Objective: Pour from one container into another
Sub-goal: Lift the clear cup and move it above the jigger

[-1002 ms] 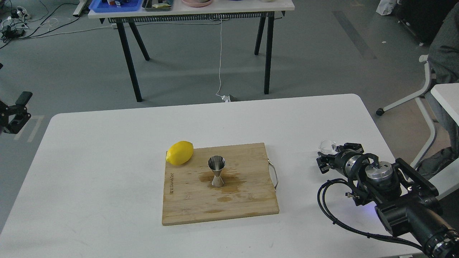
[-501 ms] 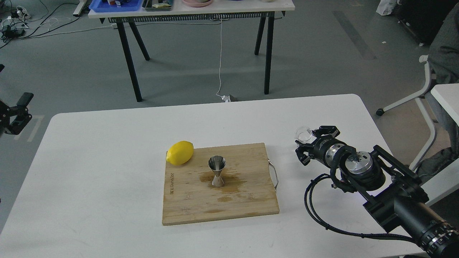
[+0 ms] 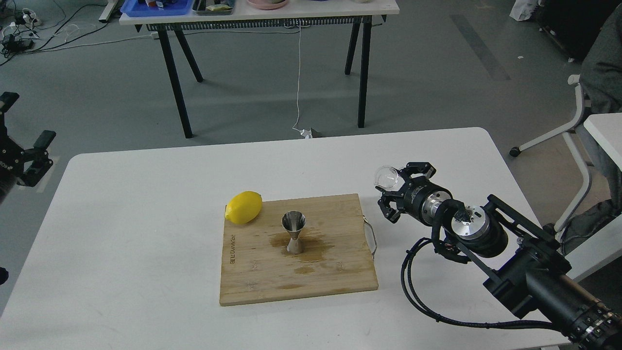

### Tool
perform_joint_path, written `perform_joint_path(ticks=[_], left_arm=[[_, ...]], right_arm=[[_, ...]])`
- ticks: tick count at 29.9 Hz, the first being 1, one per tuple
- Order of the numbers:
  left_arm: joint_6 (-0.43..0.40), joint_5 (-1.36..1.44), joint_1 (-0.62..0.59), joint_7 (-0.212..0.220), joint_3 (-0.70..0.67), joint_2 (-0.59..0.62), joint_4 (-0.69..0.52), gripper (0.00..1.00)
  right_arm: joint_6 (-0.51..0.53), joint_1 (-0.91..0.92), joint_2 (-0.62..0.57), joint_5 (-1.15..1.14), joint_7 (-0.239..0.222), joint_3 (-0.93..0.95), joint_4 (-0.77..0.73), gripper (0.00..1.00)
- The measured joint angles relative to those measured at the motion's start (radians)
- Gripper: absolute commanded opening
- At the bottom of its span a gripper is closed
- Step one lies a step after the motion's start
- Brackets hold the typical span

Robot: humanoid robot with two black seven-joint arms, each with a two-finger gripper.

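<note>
Right gripper: your right gripper (image 3: 394, 194) sits above the white table, to the right of the board, with its fingers clasped on the glass cup.
Glass cup: the small clear glass cup (image 3: 387, 178) is held off the table at the gripper's tip, tilted on its side, mouth turned toward the left; you cannot tell whether any liquid is in it.
Jigger: the steel jigger (image 3: 294, 232) stands upright near the middle of the board, well apart from the cup.
Left gripper: your left gripper (image 3: 24, 158) hangs off the table's left edge, over the floor; its fingers look spread, with nothing between them.
Board: the bamboo cutting board (image 3: 272, 279) lies flat in the middle of the table, a metal handle on its right edge, and a dark wet stain spreads around the jigger's foot.
Lemon: the lemon (image 3: 244, 207) rests at the board's far left corner, partly over its edge.
Surface: the white table (image 3: 136, 233) has rounded corners, and you see only the board and its load on it.
Room: grey floor; a second table (image 3: 262, 17) on black legs stands beyond, carrying a blue tray (image 3: 155, 7); a white cord hangs from it to the floor; cables lie at far left; an office chair (image 3: 573, 126) is at right.
</note>
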Motion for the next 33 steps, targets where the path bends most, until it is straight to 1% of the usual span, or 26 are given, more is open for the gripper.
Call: perform_joint_path(ticks=[4,10,18,25,33], left_arm=[[0.000,0.000,0.000,0.000,0.001,0.000,0.000,0.99],[0.000,0.001,0.000,0.000,0.003,-0.002,0.000,0.99],[0.000,0.006,0.000,0.000,0.025,-0.011,0.000,0.99],[0.000,0.007,-0.011,0.000,0.050,-0.035,0.000,0.99],[0.000,0.007,-0.012,0.000,0.053,-0.052,0.000,0.99]], right_arm=[[0.000,0.022,-0.006,-0.027,-0.001,-0.042,0.032,0.32],[0.003,0.092,-0.023,-0.091,-0.001,-0.156,0.069,0.32],[0.005,0.223,-0.040,-0.107,-0.001,-0.286,0.102,0.32],[0.037,0.327,-0.072,-0.134,-0.005,-0.401,0.134,0.32],[0.054,0.364,-0.106,-0.154,-0.014,-0.459,0.182,0.32]])
